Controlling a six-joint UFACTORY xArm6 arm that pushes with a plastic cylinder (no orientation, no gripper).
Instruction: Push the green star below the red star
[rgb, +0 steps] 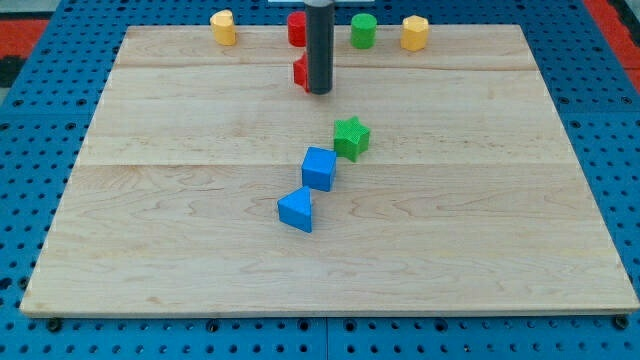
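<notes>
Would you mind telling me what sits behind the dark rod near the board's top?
Two red blocks peek out on the rod's left: one near the view's top, one beside my tip. The rod covers most of the lower one.

The green star (351, 138) lies flat near the board's middle, its lower-left corner touching a blue cube. The red star (300, 72), mostly hidden behind my rod, sits toward the view's top-left of it.

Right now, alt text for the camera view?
My tip rests near the wooden board's top edge, covering most of a red block, with the green star lower right of it. A blue cube and blue triangle trail down-left from the star.
</notes>
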